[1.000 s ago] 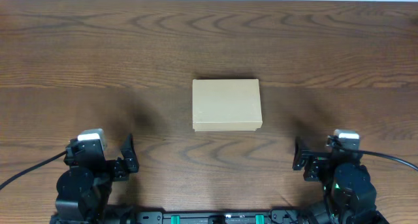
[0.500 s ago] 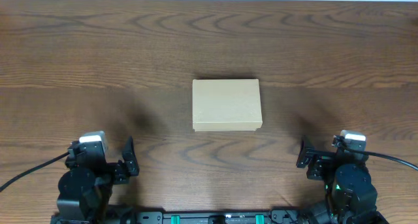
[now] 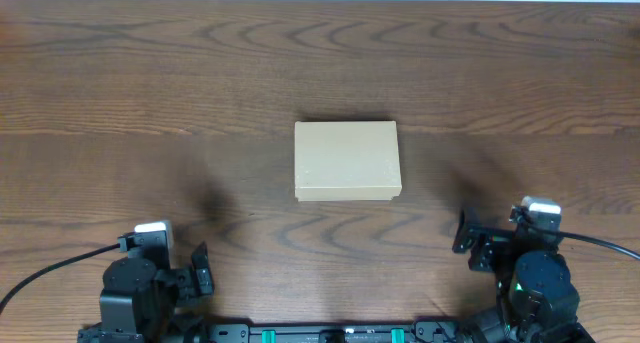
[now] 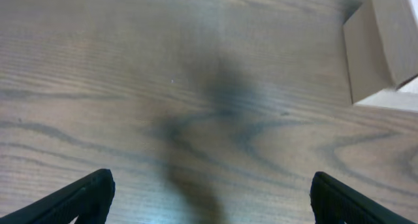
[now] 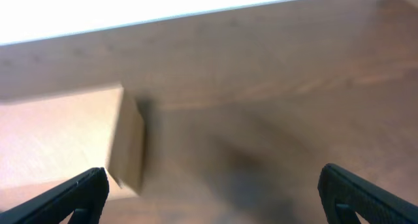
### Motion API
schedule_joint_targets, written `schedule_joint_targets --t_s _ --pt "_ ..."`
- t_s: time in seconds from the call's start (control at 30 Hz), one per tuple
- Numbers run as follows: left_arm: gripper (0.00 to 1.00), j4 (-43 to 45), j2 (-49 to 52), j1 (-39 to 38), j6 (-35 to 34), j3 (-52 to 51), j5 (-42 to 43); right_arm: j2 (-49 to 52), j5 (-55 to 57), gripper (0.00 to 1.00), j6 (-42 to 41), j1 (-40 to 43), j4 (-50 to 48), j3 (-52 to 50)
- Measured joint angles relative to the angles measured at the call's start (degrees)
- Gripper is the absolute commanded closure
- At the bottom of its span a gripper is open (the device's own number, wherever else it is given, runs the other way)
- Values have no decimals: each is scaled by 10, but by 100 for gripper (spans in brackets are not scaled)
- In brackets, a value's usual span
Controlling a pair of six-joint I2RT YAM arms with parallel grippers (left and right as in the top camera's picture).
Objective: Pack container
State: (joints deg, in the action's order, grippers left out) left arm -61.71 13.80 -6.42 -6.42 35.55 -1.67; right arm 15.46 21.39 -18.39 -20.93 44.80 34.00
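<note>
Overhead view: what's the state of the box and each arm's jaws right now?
Cardboard box: lid shut, lying flat, nothing touching it.
Left arm: jaws open, empty, apart from the box.
Right arm: jaws open, empty, apart from the box.

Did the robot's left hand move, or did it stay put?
Yes. The left gripper has pulled back, lower in the overhead view and farther from the box, which has not shifted.
</note>
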Motion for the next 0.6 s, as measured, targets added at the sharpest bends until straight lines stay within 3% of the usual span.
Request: schedule_joint_targets --t_s 0.37,0.6 --pt "5 0 -1 0 0 -1 0 -31 -110 1 69 63 -343 -167" --pt "5 0 0 0 0 -1 0 -95 -153 1 102 131 -392 -230"
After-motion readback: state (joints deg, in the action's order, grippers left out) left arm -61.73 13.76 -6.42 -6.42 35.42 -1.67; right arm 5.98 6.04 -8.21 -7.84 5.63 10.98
